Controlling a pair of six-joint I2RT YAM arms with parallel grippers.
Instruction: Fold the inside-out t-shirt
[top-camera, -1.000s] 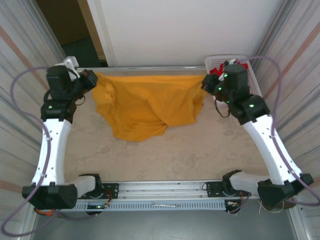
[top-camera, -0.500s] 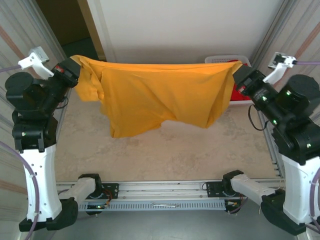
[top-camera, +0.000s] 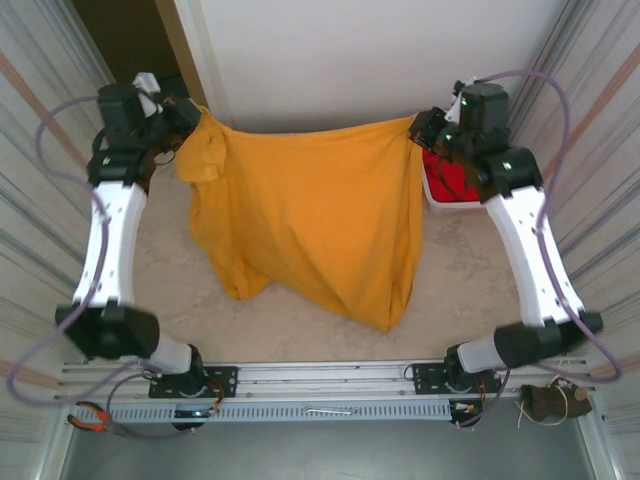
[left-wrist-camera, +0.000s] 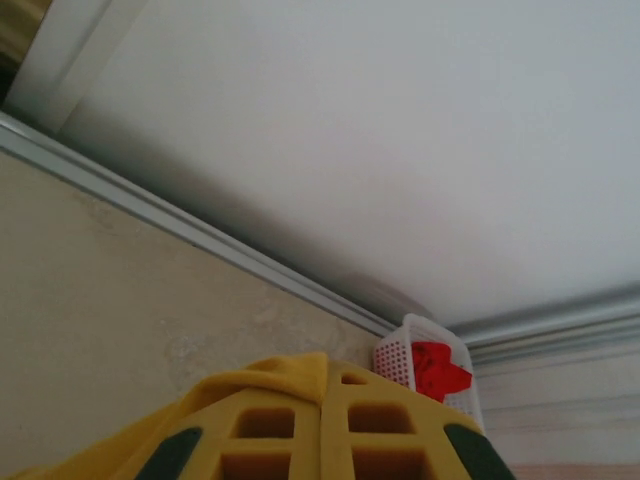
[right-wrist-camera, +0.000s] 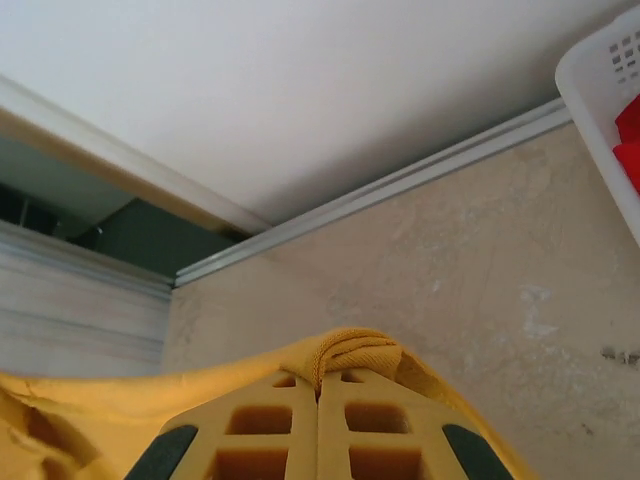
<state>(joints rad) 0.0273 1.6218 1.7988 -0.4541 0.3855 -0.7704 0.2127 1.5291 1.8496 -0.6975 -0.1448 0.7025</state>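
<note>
Top external: inside-out t-shirt (top-camera: 310, 230) hangs spread over the table (top-camera: 470, 300) between left gripper (top-camera: 190, 112) and right gripper (top-camera: 418, 128), both pinched tight on its upper corners; looks light, limp, unbreakable, so corner or hem pinches should control it best.

White basket (top-camera: 437, 200) of red garments (top-camera: 447, 178) at the table's (top-camera: 480, 275) far right corner

The t-shirt (top-camera: 310, 220) is soft matt cloth, the basket (left-wrist-camera: 396, 360) perforated plastic, the table (top-camera: 480, 290) matt and mottled.
</note>
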